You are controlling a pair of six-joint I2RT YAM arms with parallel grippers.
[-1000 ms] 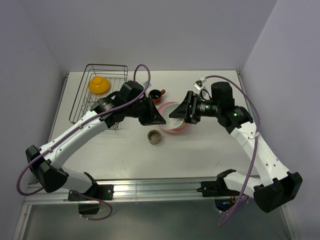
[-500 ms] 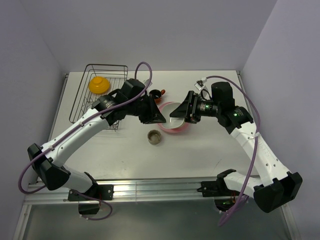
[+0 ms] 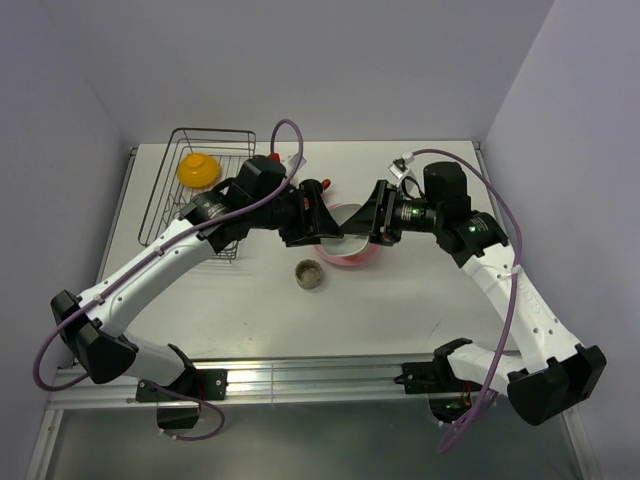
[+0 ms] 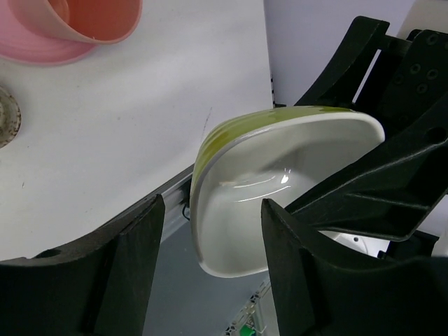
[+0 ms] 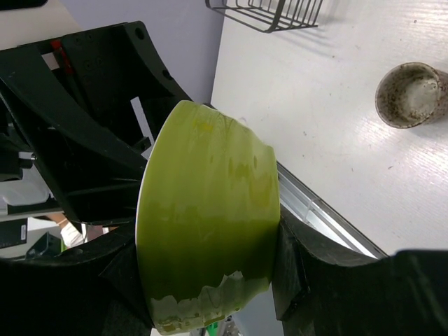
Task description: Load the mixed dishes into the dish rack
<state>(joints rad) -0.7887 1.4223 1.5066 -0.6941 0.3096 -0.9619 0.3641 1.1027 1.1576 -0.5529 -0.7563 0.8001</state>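
My right gripper is shut on the white squarish bowl with the yellow-green outside, held on edge above the table. My left gripper faces it, open, its two fingers either side of the bowl's near rim; I cannot tell if they touch it. The black wire dish rack stands at the back left with the orange-yellow bowl upside down in it. Below the grippers lies the pink plate with the pink tumbler on it.
The small grey-brown dish sits on the table in front of the plate. The dark red-brown mug stands behind my left arm. A corner of the rack shows in the right wrist view.
My left gripper has opened, its fingers now around the bowl's rim. The right arm has held the bowl nearly still.
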